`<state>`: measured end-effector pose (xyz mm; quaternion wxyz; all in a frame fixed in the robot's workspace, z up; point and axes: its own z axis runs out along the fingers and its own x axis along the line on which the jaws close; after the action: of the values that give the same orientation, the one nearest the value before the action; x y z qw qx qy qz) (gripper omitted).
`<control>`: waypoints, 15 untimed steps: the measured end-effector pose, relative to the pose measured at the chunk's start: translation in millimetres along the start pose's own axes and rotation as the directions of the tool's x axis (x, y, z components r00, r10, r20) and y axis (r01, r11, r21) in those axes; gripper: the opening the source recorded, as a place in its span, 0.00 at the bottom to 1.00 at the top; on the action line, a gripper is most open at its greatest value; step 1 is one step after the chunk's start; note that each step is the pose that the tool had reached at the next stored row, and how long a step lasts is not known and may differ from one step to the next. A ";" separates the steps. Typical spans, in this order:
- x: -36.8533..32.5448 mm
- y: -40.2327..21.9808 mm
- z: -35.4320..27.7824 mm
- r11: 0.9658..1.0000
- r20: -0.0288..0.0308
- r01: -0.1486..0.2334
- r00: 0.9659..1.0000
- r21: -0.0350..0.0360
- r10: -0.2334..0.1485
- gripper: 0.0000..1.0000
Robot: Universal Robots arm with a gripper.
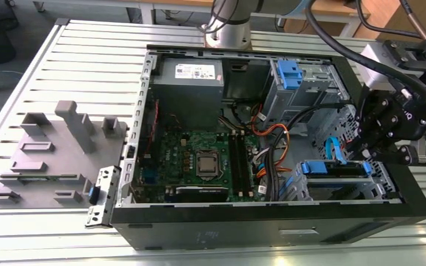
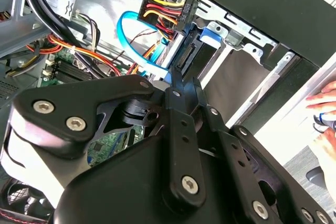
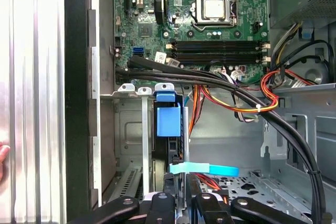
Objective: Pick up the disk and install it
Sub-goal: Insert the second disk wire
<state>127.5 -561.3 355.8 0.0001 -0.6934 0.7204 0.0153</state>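
One black desktop computer case (image 1: 272, 235) lies open on the slatted metal table (image 1: 87, 61). Just inside its near wall, toward the exterior view's right, the flat silver metal disk (image 1: 336, 168) with blue plastic side rails sits in the drive cage. The black gripper (image 3: 181, 200) reaches down toward it, jaws narrow, not gripping the disk. Beyond: green motherboard (image 1: 202, 160), then grey power supply box (image 1: 189, 75).
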 end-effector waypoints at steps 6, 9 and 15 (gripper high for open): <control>-0.1 0.1 -2.8 1.000 0.000 0.000 1.000 0.000 0.000 0.24; -0.2 0.1 -5.2 1.000 0.000 0.000 1.000 0.000 0.000 0.24; -0.2 0.2 -9.5 1.000 0.001 0.000 1.000 0.000 0.000 0.24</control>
<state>127.5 -561.3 365.3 0.0002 -0.6933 0.7204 0.0155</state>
